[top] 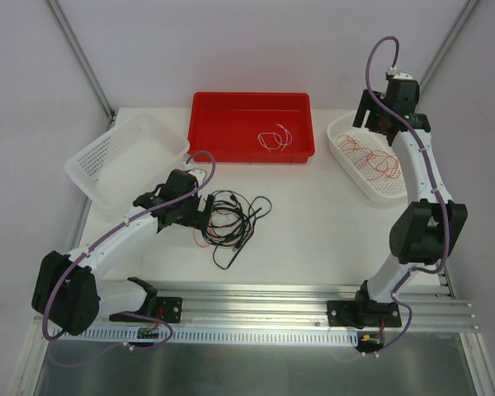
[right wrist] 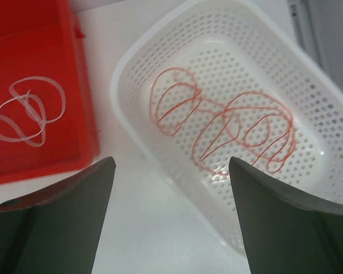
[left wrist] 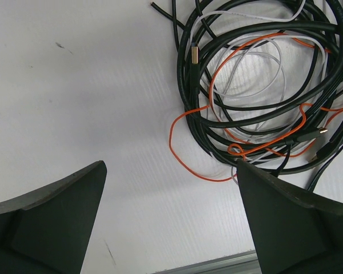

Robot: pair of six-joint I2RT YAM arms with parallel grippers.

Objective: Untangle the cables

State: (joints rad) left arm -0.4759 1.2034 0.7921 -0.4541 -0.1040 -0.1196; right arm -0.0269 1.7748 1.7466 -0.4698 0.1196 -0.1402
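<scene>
Cables (top: 235, 219) lie knotted mid-desk (top: 313, 223) — black, white and orange loops just ahead of my left pincer (left wrist: 170, 166), which is spread wide and empty, seemingly lined up for a pull. My right pincer (right wrist: 171, 162) hangs agape, holding nothing, over the white basket (right wrist: 177, 51) — apparently sorting by colour. I see no readable writing.

The left gripper (left wrist: 170, 165) is spread wide, with nothing between its fingers (left wrist: 57, 217). Ahead and to its right, tangled black, white and orange cables (left wrist: 257, 114) lie on the white table (left wrist: 74, 85). One orange cable (left wrist: 171, 137) loops nearest, just ahead of the gap.
</scene>
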